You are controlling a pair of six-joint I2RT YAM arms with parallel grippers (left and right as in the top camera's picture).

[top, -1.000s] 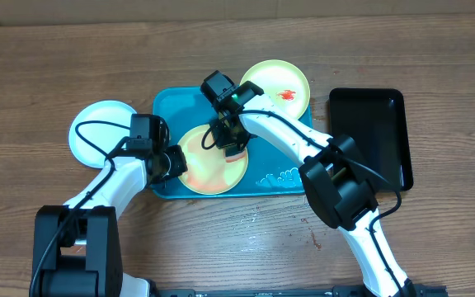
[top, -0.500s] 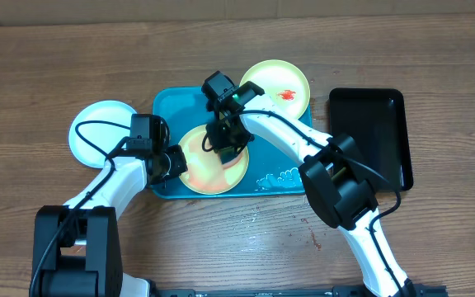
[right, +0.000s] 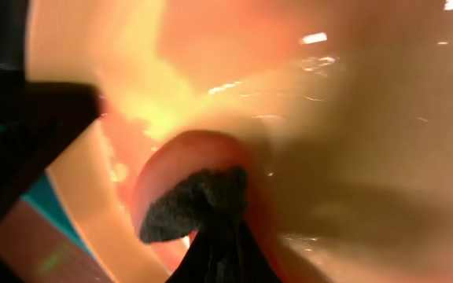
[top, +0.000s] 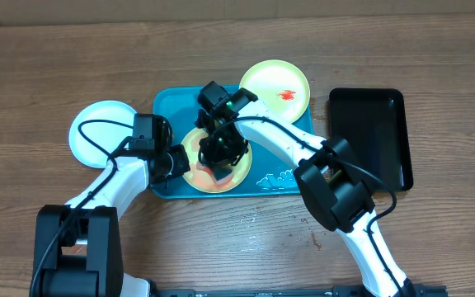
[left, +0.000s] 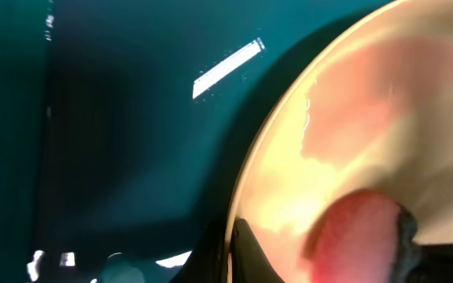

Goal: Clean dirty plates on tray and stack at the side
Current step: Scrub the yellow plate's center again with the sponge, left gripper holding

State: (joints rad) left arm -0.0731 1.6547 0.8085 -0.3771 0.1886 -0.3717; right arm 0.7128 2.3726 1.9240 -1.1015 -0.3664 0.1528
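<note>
A cream plate [top: 236,169] with a yellow rim lies on the turquoise tray [top: 171,106]. My left gripper [top: 183,162] is shut on its left rim, seen close in the left wrist view [left: 230,253], where the plate [left: 352,118] fills the right side. My right gripper [top: 220,152] is shut on a red sponge [right: 199,169] with a dark patch, pressed on the plate's [right: 352,118] middle. A second cream plate [top: 275,89] with red sauce sits at the tray's back right corner. The white plate [top: 97,132] lies on the table left of the tray.
A narrow black tray [top: 368,136] stands to the right of the turquoise tray. A wave pattern is printed on the tray's front right. A small red stain [top: 314,239] marks the wooden table near the front.
My right gripper has slid the sponge from the plate's far edge toward its middle and front. The left gripper has kept its hold on the rim.
</note>
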